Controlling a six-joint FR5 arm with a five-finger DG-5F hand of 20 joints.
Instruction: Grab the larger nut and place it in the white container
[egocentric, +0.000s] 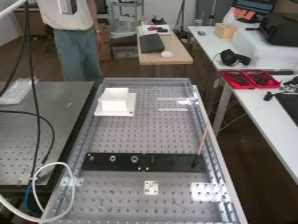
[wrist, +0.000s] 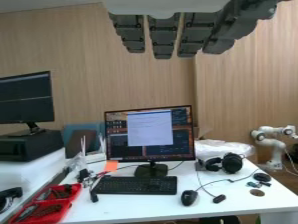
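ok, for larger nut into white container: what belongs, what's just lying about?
Job:
- larger nut, on the black bar
- white container
- hand

Lying about:
- smaller nut
- bearing
- keyboard
- mouse
- headphones

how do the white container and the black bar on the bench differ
The white container is boxy and upright, while the black bar is long and flat. The bar bears the larger nut; the container stands farther up the bench. Both rest on that bench.

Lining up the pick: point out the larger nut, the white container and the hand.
Larger nut (egocentric: 113, 158): high view, its top.
White container (egocentric: 114, 104): high view, its near wall.
Hand (wrist: 164, 37): wrist view, a finger.
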